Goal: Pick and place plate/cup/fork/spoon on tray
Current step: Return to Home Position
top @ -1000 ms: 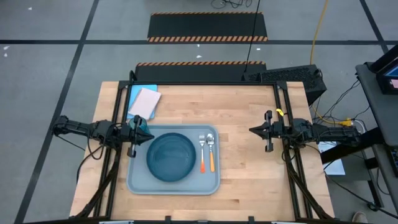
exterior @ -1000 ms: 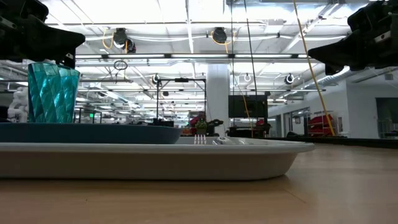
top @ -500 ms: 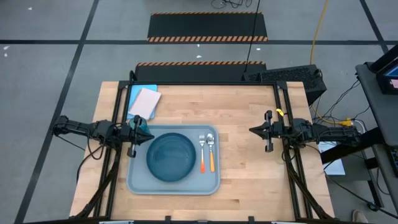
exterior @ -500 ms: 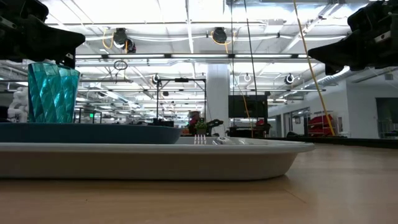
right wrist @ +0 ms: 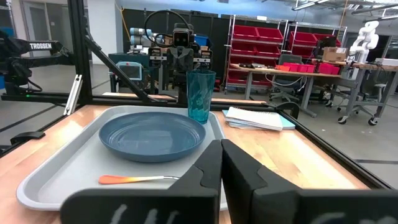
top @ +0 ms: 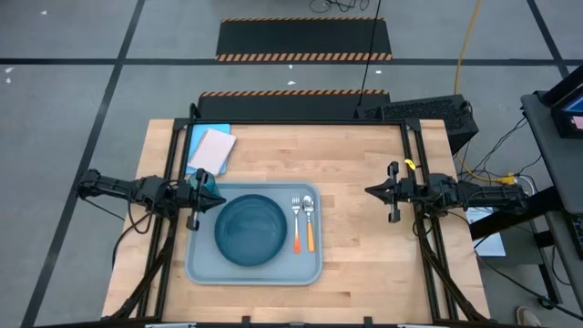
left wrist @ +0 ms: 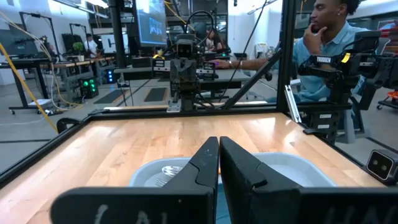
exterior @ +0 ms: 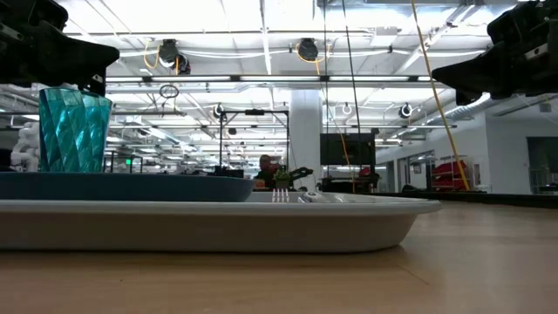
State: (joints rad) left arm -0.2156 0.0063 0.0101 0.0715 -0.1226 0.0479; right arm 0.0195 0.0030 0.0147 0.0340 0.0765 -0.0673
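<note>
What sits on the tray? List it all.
On the tray: plate, cup at the corner under the left arm, fork and spoon. The plate hides the tray beneath it.

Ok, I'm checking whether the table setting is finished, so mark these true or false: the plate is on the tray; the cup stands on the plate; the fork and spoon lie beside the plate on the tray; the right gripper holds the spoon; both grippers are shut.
1. The plate is on the tray. True.
2. The cup stands on the plate. False: it stands upright on the tray, beside the plate.
3. The fork and spoon lie beside the plate on the tray. True.
4. The right gripper holds the spoon. False: it holds nothing and hangs off to the tray's side.
5. Both grippers are shut. True: the left gripper hangs by the cup, jaws shut and empty.
</note>
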